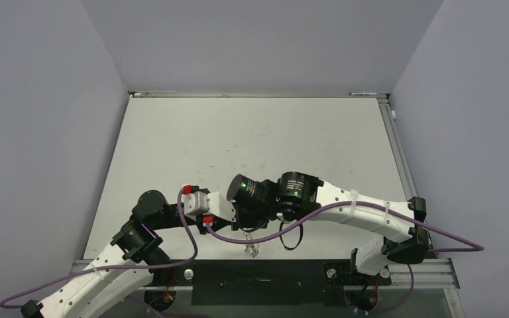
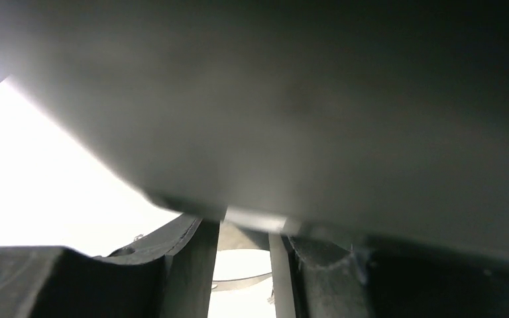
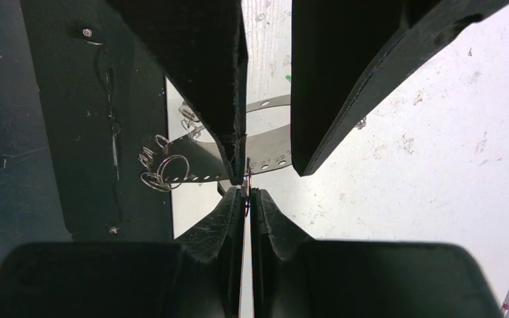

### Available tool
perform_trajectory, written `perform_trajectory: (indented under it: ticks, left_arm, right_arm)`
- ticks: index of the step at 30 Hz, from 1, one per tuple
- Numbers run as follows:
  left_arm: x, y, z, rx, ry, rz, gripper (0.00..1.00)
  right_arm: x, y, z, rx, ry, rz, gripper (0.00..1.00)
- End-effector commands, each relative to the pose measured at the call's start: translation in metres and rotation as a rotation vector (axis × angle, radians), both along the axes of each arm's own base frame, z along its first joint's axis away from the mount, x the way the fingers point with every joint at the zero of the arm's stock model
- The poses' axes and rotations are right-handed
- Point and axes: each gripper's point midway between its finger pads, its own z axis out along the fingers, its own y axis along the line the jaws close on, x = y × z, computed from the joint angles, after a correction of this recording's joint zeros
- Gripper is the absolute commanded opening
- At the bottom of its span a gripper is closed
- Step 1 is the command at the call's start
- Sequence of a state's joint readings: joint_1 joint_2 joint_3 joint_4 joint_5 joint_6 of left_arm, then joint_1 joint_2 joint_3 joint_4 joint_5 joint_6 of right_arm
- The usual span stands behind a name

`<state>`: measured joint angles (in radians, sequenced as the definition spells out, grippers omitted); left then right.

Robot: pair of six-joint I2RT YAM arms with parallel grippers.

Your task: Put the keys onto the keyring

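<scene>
The right hand [image 3: 246, 192] is clenched. Its two fingertips press together right at the edge of a thin curved metal band [image 3: 268, 158] punched with small holes; whether they pinch the band itself cannot be told. Facing it tip to tip, the left hand [image 3: 270, 165] stands released, with a clear gap between its fingers, and the band crosses that gap underneath. Just beside one left finger, the keys [image 3: 164, 172] lie as a small silvery tangle with wire loops, the single pieces too small to tell apart. They hang in the air, seen over where the white desk [image 3: 411, 172] meets a black plate [image 3: 73, 132]. From above, both wrists cover the fingertips, and only the tangle shows just below them. In the left wrist view a blurred grey bulk [image 2: 305, 99] blocks nearly everything. Purple cables [image 1: 192, 228] loop beside the left arm.
</scene>
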<state>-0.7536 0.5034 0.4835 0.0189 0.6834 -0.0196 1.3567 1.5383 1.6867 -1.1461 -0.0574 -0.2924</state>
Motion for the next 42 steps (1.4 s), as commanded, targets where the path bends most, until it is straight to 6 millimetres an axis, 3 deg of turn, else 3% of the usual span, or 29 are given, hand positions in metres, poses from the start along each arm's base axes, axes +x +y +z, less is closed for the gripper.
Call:
perform_trajectory:
  ticks: [1,3,6,8,10,15,22,29,32,35,42]
  left_arm:
    - [-0.003,-0.002,-0.011,0.049,0.035,-0.021,0.29]
    - [-0.004,-0.002,-0.011,0.049,0.037,-0.019,0.33]
    - [-0.004,0.000,-0.009,0.040,0.026,-0.013,0.52]
    - [-0.005,0.003,-0.004,0.021,0.006,-0.002,0.54]
    - [-0.005,0.006,0.001,0.000,-0.016,0.015,0.52]
    - [-0.006,0.008,0.002,-0.012,-0.027,0.019,0.33]
    - [-0.006,0.002,-0.003,0.014,-0.002,-0.011,0.29]
    - [-0.003,0.002,-0.004,0.016,0.001,0.001,0.31]
    - [-0.004,0.002,-0.004,0.015,0.005,-0.001,0.42]
    - [-0.008,0.004,-0.001,-0.005,-0.003,-0.006,0.46]
    - [-0.009,0.014,0.017,-0.083,-0.092,0.036,0.46]
  right_arm:
    - [0.001,0.019,0.052,0.201,-0.066,0.014,0.05]
    - [0.003,0.019,0.053,0.202,-0.074,0.007,0.05]
    - [0.004,0.018,0.053,0.205,-0.080,0.000,0.05]
    - [0.005,0.016,0.052,0.204,-0.083,-0.006,0.05]
    - [0.006,0.015,0.051,0.204,-0.084,-0.011,0.05]
    - [0.006,0.017,0.055,0.216,-0.086,-0.014,0.05]
    - [0.004,0.020,0.055,0.214,-0.081,-0.001,0.05]
    - [0.002,0.022,0.058,0.228,-0.076,0.012,0.05]
    - [0.004,0.022,0.063,0.250,-0.086,0.001,0.05]
    - [0.003,0.021,0.068,0.275,-0.089,0.004,0.05]
    - [0.003,0.016,0.076,0.311,-0.097,0.005,0.05]
